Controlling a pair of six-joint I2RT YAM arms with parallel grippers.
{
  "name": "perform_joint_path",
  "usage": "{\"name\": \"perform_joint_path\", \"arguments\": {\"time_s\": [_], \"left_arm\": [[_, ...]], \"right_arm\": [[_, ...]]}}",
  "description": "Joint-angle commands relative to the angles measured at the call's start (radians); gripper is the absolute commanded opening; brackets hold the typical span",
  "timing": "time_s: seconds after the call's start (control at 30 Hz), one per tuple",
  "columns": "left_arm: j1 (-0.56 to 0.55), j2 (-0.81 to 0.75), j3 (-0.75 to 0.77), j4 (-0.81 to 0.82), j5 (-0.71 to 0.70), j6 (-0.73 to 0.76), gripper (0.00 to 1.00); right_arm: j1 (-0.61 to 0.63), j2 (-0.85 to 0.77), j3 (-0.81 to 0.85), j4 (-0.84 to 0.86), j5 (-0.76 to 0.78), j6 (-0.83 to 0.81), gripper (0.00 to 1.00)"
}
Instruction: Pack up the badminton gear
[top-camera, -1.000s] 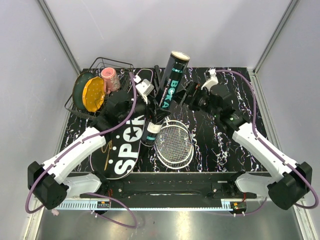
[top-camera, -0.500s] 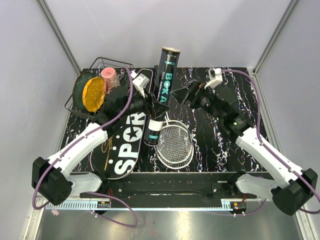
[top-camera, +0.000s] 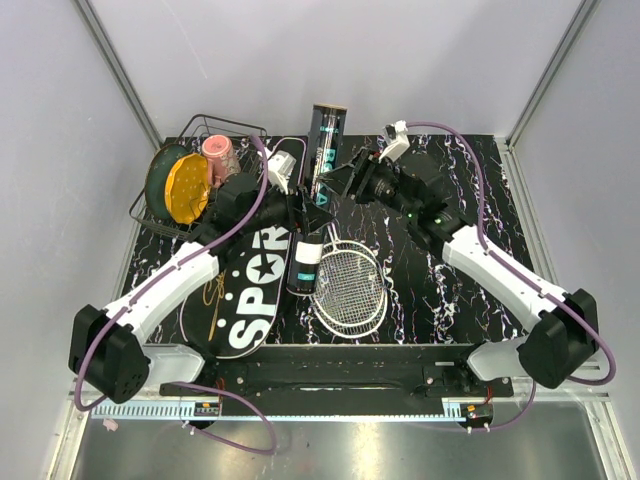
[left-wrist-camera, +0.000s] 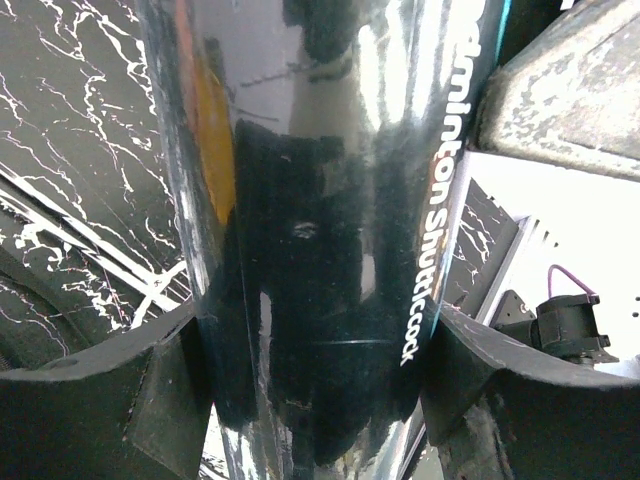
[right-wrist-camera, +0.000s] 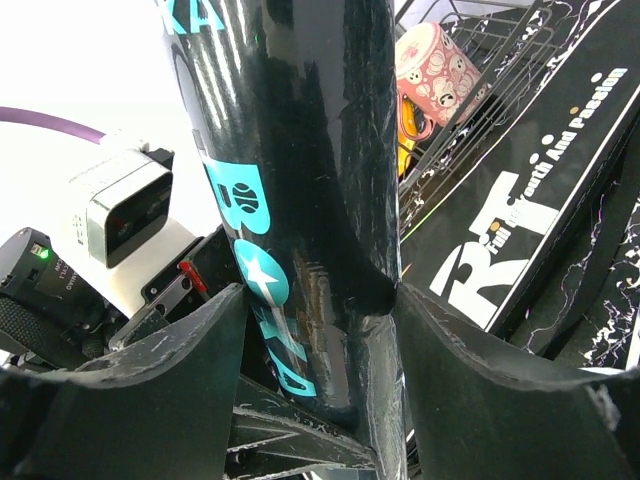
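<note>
The long black tube (top-camera: 322, 150) with teal lettering stands nearly upright over the back middle of the table. Its lower end reaches down beside the racket's white-strung head (top-camera: 347, 288). My left gripper (top-camera: 298, 210) is shut on the tube's middle from the left; in the left wrist view the tube (left-wrist-camera: 320, 200) fills the gap between both fingers. My right gripper (top-camera: 336, 181) has come in from the right, slightly higher. Its fingers (right-wrist-camera: 200, 350) press both sides of the tube (right-wrist-camera: 290, 150). The black bag (top-camera: 250, 290) lettered "SPOR" lies flat on the left.
A wire basket (top-camera: 200, 130) with a yellow plate (top-camera: 187, 190), a green plate and a pink cup (top-camera: 220, 155) stands at the back left. In the right wrist view the pink cup (right-wrist-camera: 432, 68) and basket wires (right-wrist-camera: 490, 110) show just behind the tube, with the bag (right-wrist-camera: 520, 220) beneath.
The tube has swung from leaning right to nearly upright. My right gripper has moved left to it and closed onto it. My left gripper has kept its hold.
</note>
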Motion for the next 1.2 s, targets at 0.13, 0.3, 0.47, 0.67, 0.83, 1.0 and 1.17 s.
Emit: {"name": "perform_joint_path", "arguments": {"time_s": [0.13,0.3,0.47,0.67,0.83,1.0,1.17], "left_arm": [[0.015,0.023,0.045,0.076,0.062,-0.018,0.08],[0.015,0.017,0.030,0.085,0.054,-0.005,0.13],[0.018,0.022,0.033,0.084,0.074,-0.002,0.17],[0.017,0.028,0.033,0.088,0.099,-0.001,0.23],[0.029,-0.013,0.013,0.056,0.004,0.033,0.57],[0.064,-0.088,-0.025,0.038,-0.146,0.053,0.84],[0.158,-0.201,-0.076,0.019,-0.381,0.024,0.89]], "right_arm": [[0.018,0.060,0.003,0.103,-0.069,0.049,0.70],[0.020,0.085,0.017,0.097,-0.076,0.041,0.71],[0.026,0.112,0.037,0.097,-0.096,0.012,0.78],[0.031,0.134,0.037,0.092,-0.093,0.009,0.67],[0.031,0.103,0.073,-0.036,0.011,-0.089,0.44],[-0.029,0.128,0.223,-0.398,0.246,-0.229,0.43],[-0.213,0.171,0.311,-0.605,0.364,-0.391,0.38]]}}
